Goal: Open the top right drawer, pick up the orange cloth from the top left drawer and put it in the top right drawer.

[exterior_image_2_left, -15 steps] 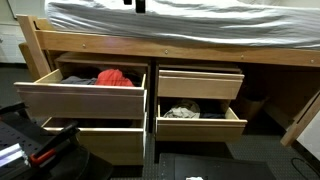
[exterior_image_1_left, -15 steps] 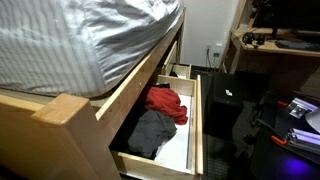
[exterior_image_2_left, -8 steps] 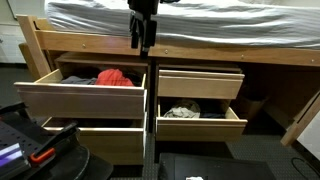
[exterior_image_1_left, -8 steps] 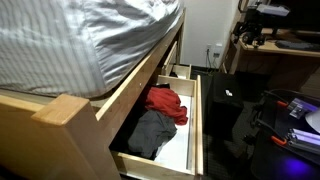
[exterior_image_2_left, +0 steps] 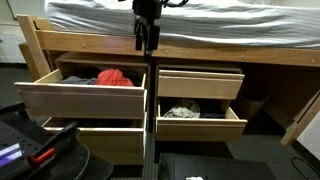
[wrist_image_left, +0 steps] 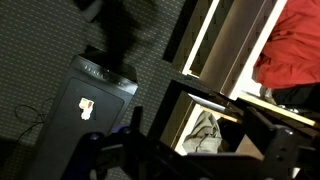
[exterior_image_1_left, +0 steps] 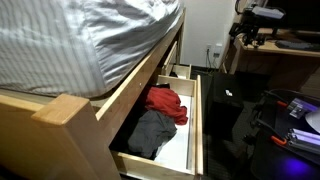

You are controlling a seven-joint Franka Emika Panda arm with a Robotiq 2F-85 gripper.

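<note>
Leaves the top left drawer (exterior_image_2_left: 75,100) pulled wide open. Shows the top right drawer (exterior_image_2_left: 200,83), just beside it, nearly flush, so probably not opened yet. Has brought the gripper (exterior_image_2_left: 146,38) down into view within the last second, above that open drawer's inner corner, jaws spread wide and empty; likely lining up for the pull. Finds the orange cloth (exterior_image_2_left: 115,78) inside the top left drawer, toward its back, next to a dark grey garment (exterior_image_1_left: 150,132). Cannot make out any handle, nor more than a cropped edge of the cloth in the wrist view.
</note>
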